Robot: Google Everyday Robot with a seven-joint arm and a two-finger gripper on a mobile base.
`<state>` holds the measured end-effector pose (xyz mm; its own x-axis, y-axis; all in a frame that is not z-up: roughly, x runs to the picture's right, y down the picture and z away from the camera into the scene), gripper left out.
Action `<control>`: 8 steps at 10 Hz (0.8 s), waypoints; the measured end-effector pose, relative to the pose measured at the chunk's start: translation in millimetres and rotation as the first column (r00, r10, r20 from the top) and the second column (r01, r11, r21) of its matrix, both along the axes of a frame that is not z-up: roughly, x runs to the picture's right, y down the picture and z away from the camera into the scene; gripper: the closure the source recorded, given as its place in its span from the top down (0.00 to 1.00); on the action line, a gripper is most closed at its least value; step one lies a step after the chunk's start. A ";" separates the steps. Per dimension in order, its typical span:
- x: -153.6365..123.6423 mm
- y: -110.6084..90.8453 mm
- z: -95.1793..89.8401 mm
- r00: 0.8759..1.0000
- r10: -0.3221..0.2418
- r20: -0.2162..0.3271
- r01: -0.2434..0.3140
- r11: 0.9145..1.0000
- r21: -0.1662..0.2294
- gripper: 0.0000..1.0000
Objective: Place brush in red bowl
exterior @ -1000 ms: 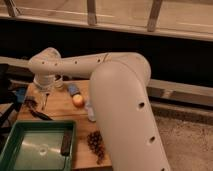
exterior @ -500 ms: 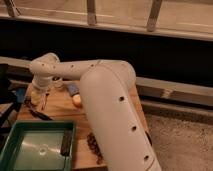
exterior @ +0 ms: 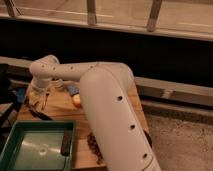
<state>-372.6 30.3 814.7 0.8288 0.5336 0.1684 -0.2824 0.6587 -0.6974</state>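
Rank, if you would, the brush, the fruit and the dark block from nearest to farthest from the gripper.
The gripper hangs over the table's left end.
1. brush, right beside it
2. fruit, to the right
3. dark block, in the green tray

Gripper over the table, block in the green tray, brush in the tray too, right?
No: the camera view shows the brush on the table, outside the tray. The gripper is over the table, beyond the brush; the block in the tray.
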 end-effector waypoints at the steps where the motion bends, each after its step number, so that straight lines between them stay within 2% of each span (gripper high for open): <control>1: -1.7 1.8 2.5 1.000 -0.011 -0.003 0.011 1.000 -0.009 0.62; 3: -18.5 18.0 11.3 0.999 -0.038 -0.001 0.038 0.999 -0.026 0.62; 4: -31.3 32.9 21.4 0.998 -0.056 0.004 0.056 0.998 -0.041 0.62; 8: -65.9 64.9 39.4 0.995 -0.085 0.045 0.089 0.991 -0.104 0.62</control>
<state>-438.5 95.3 854.1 0.8665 0.4765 0.1488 -0.1976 0.6012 -0.7743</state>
